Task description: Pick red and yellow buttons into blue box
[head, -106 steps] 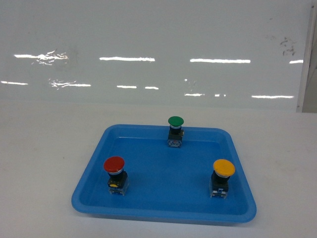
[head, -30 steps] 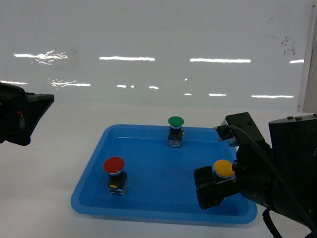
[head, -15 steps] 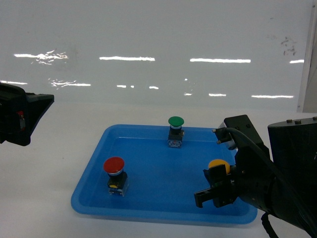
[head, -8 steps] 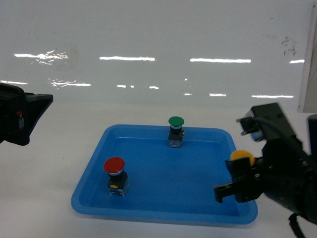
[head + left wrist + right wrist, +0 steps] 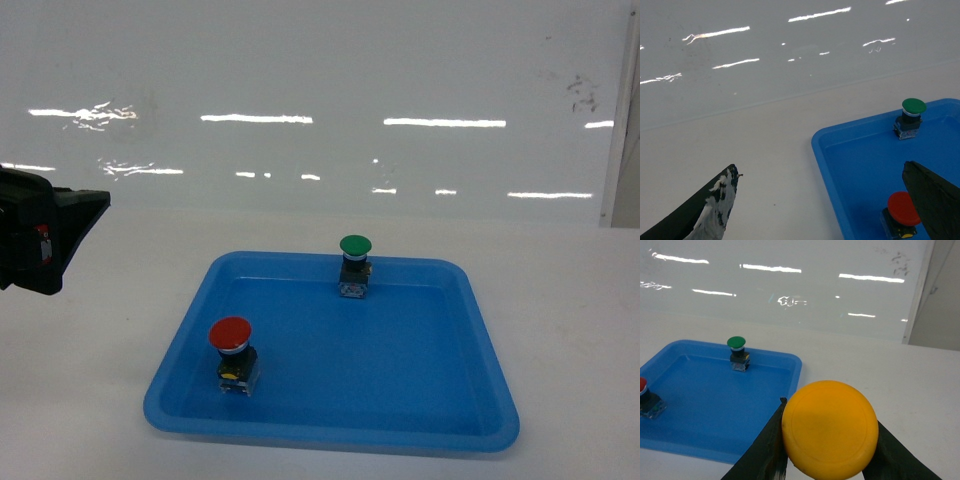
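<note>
right tool [image 5: 827, 460]: right at the wrist camera, closed around the yellow round-capped push button [image 5: 829, 429]. The black fingers [image 5: 762, 452] press its cap from both sides, so it's held up off the white tabletop [image 5: 920, 385], nearer than the shallow blue plastic tray [image 5: 790, 367] and off its right corner. This arm isn't in the head view at all.

drop risk: the hold looks like it's on the rounded cap only, so I'd guess a quick swing could let the smooth dome slip out and bounce off the tabletop.

blue box: can't see the deep blue crate in any view, so no clue where it sits relative to the tray. Moving toward it blind could mean a miss or a knock on its rim.

left tool [image 5: 830, 200]: spread wide with nothing in it, hanging above the bare tabletop left of the tray. One finger [image 5: 935, 197] only overlaps the red cap's side in the wrist view.

tray contents: the red round-capped push button [image 5: 230, 333] stands upright in the front-left part. The green round-capped push button [image 5: 355, 245] stands upright against the tray's far wall.

mix-up risk: the green one stays put. It's well apart from the red, so a wrong grab seems unlikely, but a low sweep across the tray could tip either.
</note>
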### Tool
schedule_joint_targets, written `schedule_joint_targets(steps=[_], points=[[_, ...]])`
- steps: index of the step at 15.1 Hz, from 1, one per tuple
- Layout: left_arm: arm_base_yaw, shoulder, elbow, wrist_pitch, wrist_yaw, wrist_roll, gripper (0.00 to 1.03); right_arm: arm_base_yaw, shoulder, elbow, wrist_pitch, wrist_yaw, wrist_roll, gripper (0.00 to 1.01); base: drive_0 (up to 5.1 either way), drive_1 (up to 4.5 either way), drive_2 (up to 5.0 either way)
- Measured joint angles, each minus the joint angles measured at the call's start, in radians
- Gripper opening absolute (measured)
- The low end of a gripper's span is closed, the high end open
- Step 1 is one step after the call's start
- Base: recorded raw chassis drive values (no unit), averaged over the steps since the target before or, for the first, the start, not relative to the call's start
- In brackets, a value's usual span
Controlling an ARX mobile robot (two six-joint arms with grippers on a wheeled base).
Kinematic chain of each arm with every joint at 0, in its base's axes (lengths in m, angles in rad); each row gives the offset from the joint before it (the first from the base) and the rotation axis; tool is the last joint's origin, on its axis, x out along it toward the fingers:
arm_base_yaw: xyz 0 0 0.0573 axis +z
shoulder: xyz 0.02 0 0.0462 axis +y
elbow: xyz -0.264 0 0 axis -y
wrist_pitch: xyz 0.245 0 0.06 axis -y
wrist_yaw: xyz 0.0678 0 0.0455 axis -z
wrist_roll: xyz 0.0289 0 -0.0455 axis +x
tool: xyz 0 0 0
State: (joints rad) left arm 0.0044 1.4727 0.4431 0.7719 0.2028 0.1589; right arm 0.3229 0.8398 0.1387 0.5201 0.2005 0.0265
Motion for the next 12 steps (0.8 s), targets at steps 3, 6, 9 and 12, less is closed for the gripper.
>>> schedule_joint_targets(steps=[3,6,9,12], points=[[0.000,0.000,0.000,0.000,0.000,0.000,0.98,-0.011,-0.021,-0.002,-0.013,-0.014,-0.017,0.32,0.0,0.00,0.0],[0.000,0.000,0.000,0.000,0.000,0.000,0.98,-0.026,0.000,-0.002,0.006,-0.029,-0.024,0.32,0.0,0.00,0.0],[0.000,0.000,0.000,0.000,0.000,0.000,0.98,-0.046,0.032,0.000,0.034,-0.040,-0.029,0.32,0.0,0.00,0.0],[0.000,0.000,0.000,0.000,0.000,0.000,0.98,-0.050,0.036,-0.001,0.030,-0.040,-0.043,0.32,0.0,0.00,0.0]])
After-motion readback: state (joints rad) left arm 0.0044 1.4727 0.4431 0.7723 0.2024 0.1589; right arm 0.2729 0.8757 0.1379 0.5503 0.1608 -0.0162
